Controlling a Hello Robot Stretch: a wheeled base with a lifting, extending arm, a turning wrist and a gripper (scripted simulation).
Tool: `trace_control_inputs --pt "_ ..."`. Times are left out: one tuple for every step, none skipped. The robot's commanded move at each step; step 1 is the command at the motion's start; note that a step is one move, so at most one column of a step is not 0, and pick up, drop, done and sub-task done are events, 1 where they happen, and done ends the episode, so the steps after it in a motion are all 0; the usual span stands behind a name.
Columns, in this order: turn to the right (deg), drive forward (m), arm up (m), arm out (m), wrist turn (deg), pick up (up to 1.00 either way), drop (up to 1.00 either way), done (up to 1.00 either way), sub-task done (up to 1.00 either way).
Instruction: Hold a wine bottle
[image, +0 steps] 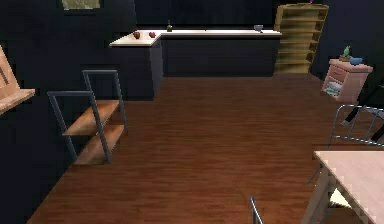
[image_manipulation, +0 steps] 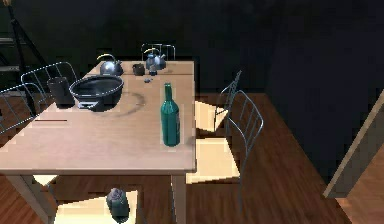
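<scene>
On table (image_manipulation: 100, 142) (partly cropped): wine bottle (image_manipulation: 170, 118).

Of my own body I can tell nothing here. Neither the forward view nor the arm side view gives me a colour, shape, cable, screw or marking of mine to describe.
</scene>
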Motion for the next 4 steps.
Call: trace_control_inputs --pt "0.0 0.00 0.50 0.00 0.0 0.00 0.00 0.00 0.00" --pt "0.0 0.00 0.34 0.00 0.0 0.00 0.00 0.00 0.00" --pt "0.0 0.00 0.00 0.48 0.0 0.00 0.00 0.00 0.00" --pt "0.0 0.00 0.00 0.00 45.0 0.00 0.00 0.00 0.00"
